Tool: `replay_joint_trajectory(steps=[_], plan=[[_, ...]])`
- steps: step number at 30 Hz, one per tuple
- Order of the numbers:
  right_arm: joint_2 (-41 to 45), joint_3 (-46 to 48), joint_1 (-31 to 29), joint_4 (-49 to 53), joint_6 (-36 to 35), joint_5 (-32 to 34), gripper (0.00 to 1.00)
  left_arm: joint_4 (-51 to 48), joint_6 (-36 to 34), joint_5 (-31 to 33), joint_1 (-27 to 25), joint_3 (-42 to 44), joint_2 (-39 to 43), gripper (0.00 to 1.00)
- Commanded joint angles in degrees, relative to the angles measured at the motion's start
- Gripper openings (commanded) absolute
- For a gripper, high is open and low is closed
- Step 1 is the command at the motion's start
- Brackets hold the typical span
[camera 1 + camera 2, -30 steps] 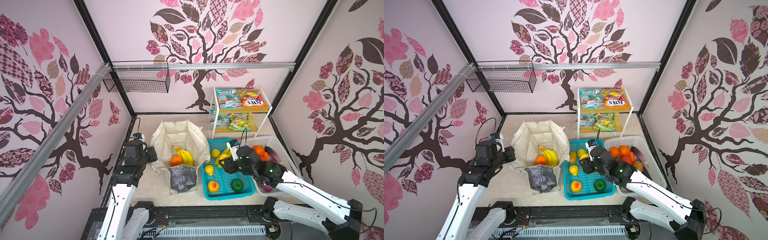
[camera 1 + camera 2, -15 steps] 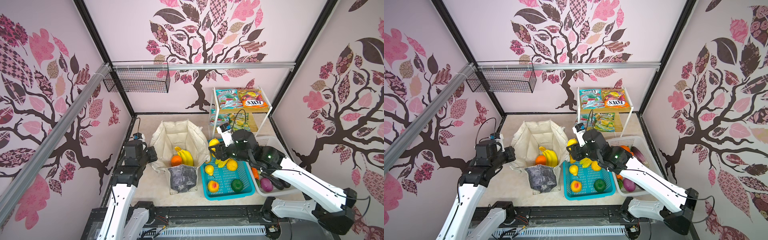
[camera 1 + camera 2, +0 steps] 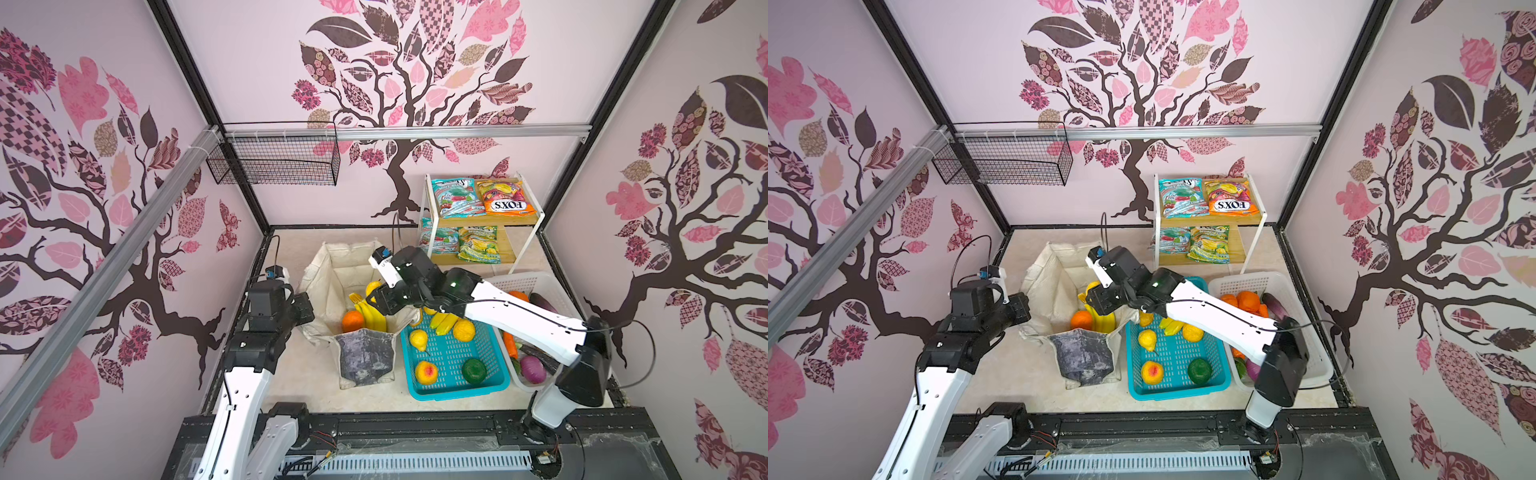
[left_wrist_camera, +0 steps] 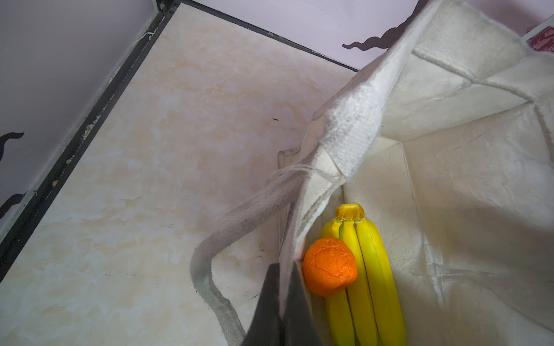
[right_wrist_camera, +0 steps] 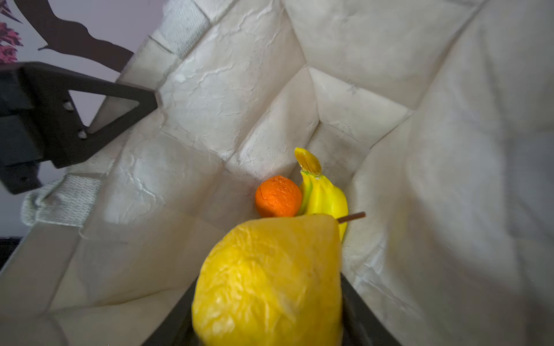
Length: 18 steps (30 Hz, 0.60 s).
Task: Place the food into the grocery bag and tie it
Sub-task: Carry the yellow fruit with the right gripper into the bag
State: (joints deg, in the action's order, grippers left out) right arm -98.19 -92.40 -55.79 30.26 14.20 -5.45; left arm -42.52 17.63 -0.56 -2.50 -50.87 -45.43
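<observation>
The right tool (image 5: 269, 302) is gripping a yellow pear (image 5: 269, 269) across its body, with its jaws standing about half apart around the fruit. It is holding the pear over the mouth of the grocery bag (image 3: 345, 266). The bag is standing near the middle of the table (image 3: 307, 374), a little toward the left edge. The left tool (image 4: 283, 287) is pinching the bag's left rim between fully closed jaws and pulling the mouth wide. The banana bunch (image 4: 368, 269) and the orange (image 4: 329, 266) are lying on the bag's floor, touching each other.

To do this step well, the pear should probably be going down below the rim before the jaws part. It should be aimed at the bare cloth beside the bananas, so that it is not bouncing off them. The left tool should be holding the rim taut until the right arm is rising straight out, clear of the cloth.

In the right wrist view the pear is covering most of the tool's own fingers and the bag floor directly beneath it. In both top views the right arm is crossing the teal basket (image 3: 457, 392) and the white basket (image 3: 523, 282), so their contents cannot be fully counted. The bag's dark print is crumpled and its lettering is unreadable. Only one handle is showing. The FOX'S packet (image 3: 505, 201) and the green-yellow packet (image 3: 478, 245) are lying on the shelf at the far right corner.
</observation>
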Motion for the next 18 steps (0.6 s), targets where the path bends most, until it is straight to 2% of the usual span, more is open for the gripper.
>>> replay_joint_trajectory(steps=[1, 6, 9, 14, 18], plan=[[-5.1, -4.3, -2.3, 3.4, -1.5, -2.6, 0.48, 1.9, -0.6, -0.9, 0.3, 1.0, 0.1, 0.0], [-9.7, -5.4, -3.8, 4.1, -2.2, -6.2, 0.49, 2.1, -0.6, -1.9, 0.4, 0.9, 0.1, 0.0], [-12.6, -6.2, -3.7, 5.4, -0.9, -2.9, 0.49, 2.2, -0.6, -1.8, 0.4, 1.1, 0.4, 0.0], [-16.1, -5.1, -3.7, 4.1, -1.2, -10.2, 0.49, 2.2, -0.7, -2.2, 0.3, 1.0, 0.2, 0.0], [-18.5, -3.7, -3.7, 4.0, -1.2, -9.3, 0.5, 2.2, -0.7, -2.7, 0.4, 1.0, 0.2, 0.0]])
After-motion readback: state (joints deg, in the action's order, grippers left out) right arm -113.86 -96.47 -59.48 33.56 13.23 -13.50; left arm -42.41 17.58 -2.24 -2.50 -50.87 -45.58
